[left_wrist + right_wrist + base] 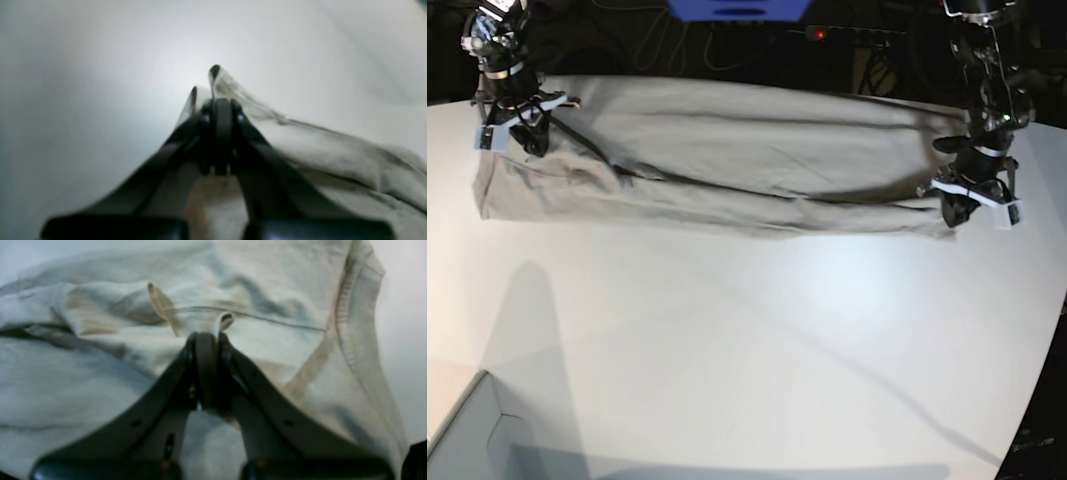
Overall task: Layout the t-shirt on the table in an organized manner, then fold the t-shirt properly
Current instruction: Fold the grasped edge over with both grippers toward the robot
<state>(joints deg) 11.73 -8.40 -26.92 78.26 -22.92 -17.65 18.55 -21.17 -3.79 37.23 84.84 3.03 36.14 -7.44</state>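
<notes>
— Grey-beige cloth fills most of the right wrist view. What do you make of it?

— That is the t-shirt, seen close. Its stitched hem curves down the right of the frame, and a seam runs across the middle. The right claw is clamped tight on a small fold of cloth that pokes out above its tips.

— Does the base view show that hem?

— No, it is too small to tell there. What the base view gives instead is the whole layout: the t-shirt lies stretched in a long band across the upper part of the white counter, with the right claw at the upper left of the frame and the left claw at the right end of the band.

— And the left wrist view?

— Blurred, but clear enough. The left claw is pinched together on a corner of the t-shirt, with two loops of cloth standing up past its tips. The rest of the cloth trails to the lower right, and bare counter fills the left of the frame.

— Anything else on the counter?

— Only in the base view: a pale box corner at the lower left, well apart from the t-shirt.
</notes>
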